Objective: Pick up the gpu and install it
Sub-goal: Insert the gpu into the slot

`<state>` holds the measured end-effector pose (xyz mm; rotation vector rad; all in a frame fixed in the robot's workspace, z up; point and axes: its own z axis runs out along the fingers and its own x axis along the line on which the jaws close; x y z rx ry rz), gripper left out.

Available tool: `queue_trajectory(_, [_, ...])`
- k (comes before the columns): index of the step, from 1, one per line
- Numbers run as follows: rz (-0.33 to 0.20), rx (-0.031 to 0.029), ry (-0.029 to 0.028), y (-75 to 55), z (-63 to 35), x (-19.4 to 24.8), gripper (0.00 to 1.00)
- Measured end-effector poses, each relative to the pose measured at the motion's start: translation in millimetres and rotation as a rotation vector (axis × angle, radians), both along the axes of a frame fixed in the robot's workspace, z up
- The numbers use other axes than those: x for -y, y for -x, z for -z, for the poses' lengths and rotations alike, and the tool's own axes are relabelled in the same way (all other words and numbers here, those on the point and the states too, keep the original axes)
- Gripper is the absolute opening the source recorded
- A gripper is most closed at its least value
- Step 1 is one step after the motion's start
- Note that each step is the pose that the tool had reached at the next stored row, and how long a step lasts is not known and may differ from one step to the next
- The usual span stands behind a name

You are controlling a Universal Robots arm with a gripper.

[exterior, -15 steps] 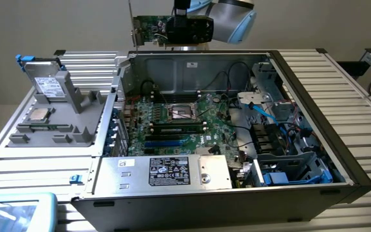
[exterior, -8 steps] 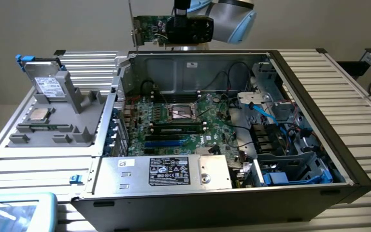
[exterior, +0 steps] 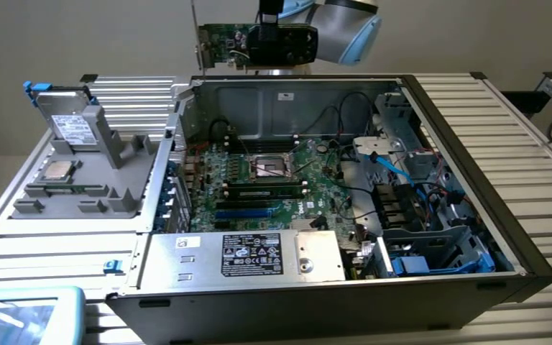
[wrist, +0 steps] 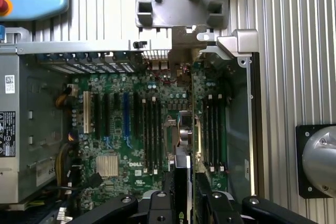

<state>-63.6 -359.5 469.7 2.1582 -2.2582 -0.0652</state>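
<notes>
Power supply box (exterior: 256,255) sits nearest in the exterior view, at the front of the open case (exterior: 499,194) on the ribbed table (exterior: 65,244). Behind it the motherboard (exterior: 267,180) lies exposed, its long slots (wrist: 126,114) free of cards as far as I can tell. Farthest back and high up, the pincer (exterior: 252,49) is clamped on the gpu (exterior: 221,39). The jaws are about half closed on the board, and the card is upright with its metal bracket toward the exterior view's left. The wrist view looks down the card edge-on, with the CPU socket area under it rather than the slots. My read is that you're in the carry step: pick done, install not started, card well clear of the board. The next move calls for lining the card's lower edge up with one slot and the bracket with the case's rear openings, then going straight down. Keep clear of the blue cable (exterior: 396,169) by the drive bay.
</notes>
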Motion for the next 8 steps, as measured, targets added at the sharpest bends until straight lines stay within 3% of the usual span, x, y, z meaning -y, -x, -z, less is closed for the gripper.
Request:
queue_trajectory(4, [0.0,-0.0002,0.001,0.0,1.8,3.4,0.28])
queue_trajectory(8, [0.0,0.0,0.0008,0.0,6.2,15.7,0.28])
